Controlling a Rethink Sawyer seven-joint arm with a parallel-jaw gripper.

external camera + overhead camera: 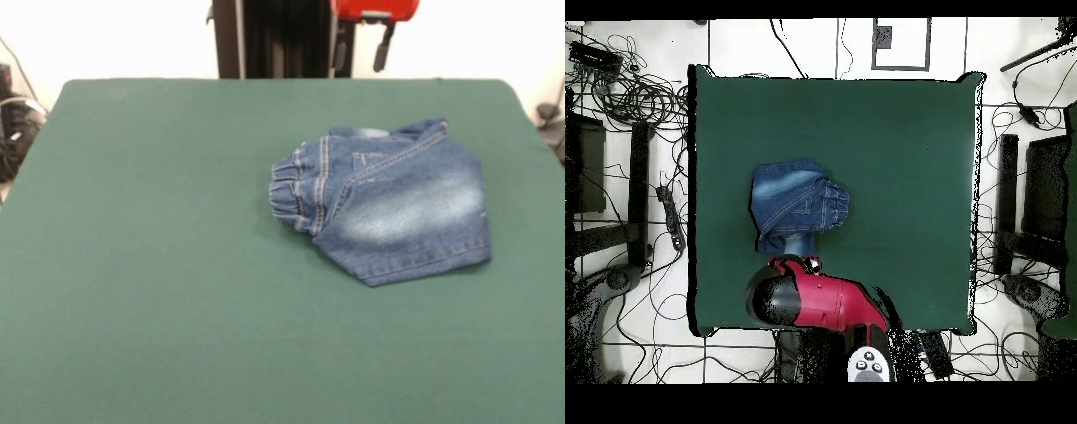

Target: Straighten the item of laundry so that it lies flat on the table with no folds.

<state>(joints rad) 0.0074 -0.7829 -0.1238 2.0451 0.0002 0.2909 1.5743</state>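
The item of laundry (388, 212) is a small pair of faded blue jeans, folded over on itself into a compact bundle. It lies right of centre on the green table (177, 265), with the gathered waistband at its left end. In the overhead view the jeans (793, 203) lie left of centre on the table (905, 150), just beyond the red and black arm (815, 300). My gripper (360, 62) hangs at the top edge, raised over the table's far side. It is open, holds nothing and is well clear of the jeans.
Wide green cloth spreads around the jeans on every side. Tangled cables (635, 100) and dark stands (1005, 200) surround the table on the floor. Dark gear (13, 124) sits off the table's left edge in the front view.
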